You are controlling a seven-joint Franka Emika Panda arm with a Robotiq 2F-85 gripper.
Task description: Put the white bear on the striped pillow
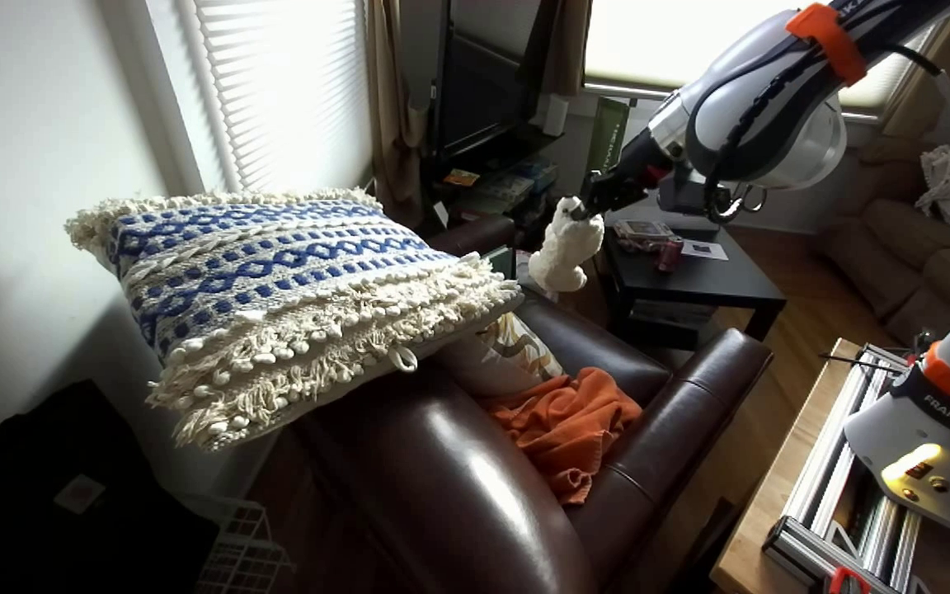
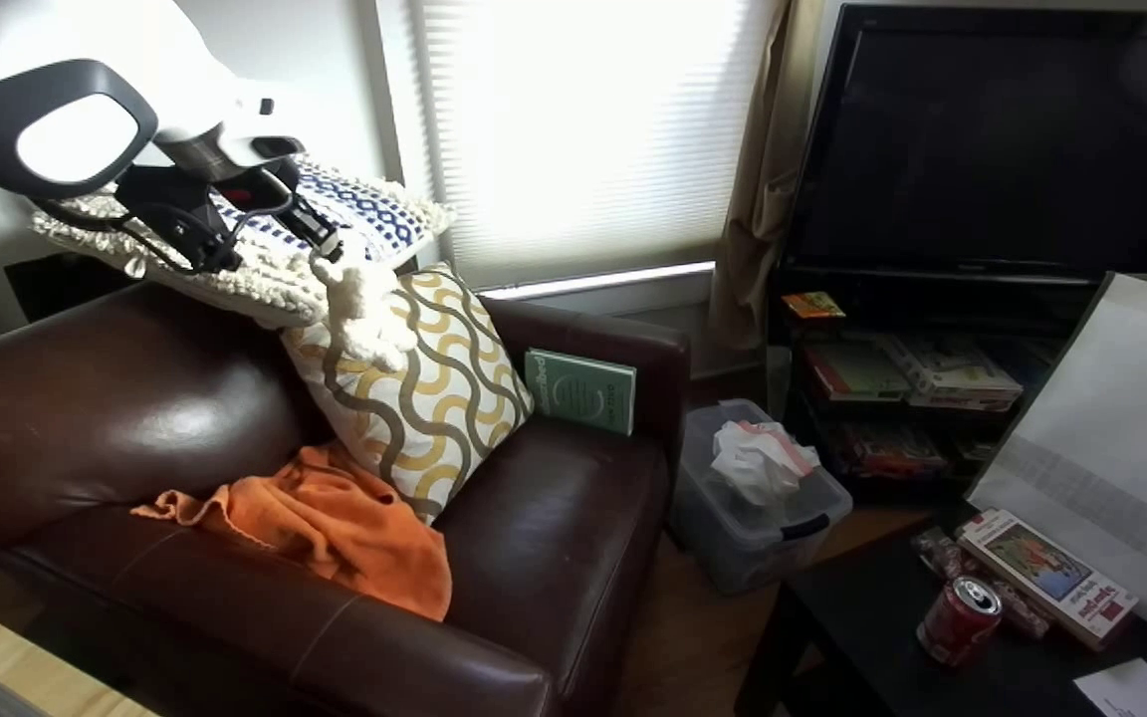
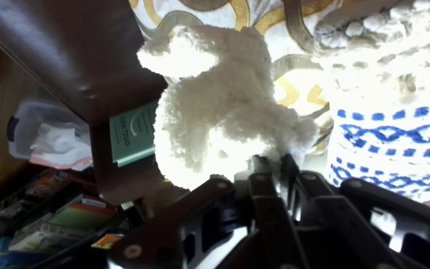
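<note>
- Fingers (image 3: 261,183): pinching the white bear (image 1: 564,247).
- White bear: suspended over the chair (image 2: 583,538), near and right of the striped pillow (image 1: 277,256) in an exterior view.
- Clear bin (image 2: 723,548): on the floor, right of the chair in an exterior view; a crumpled white bag (image 2: 758,463) lies in or on it, cannot tell which.
- Red can (image 2: 957,627): upright on the black surface (image 2: 852,617); contents hidden.

In an ext. view I see the blk table (image 2: 862,622) lower rt of frame w/ red can (image 2: 959,624), box (image 2: 1053,575), wrapped packet (image 2: 1022,608) along box, & white paper (image 2: 1136,691) at btm edge. Wood floor (image 2: 688,642), btm ctr, carries clear bin (image 2: 733,553).
</note>
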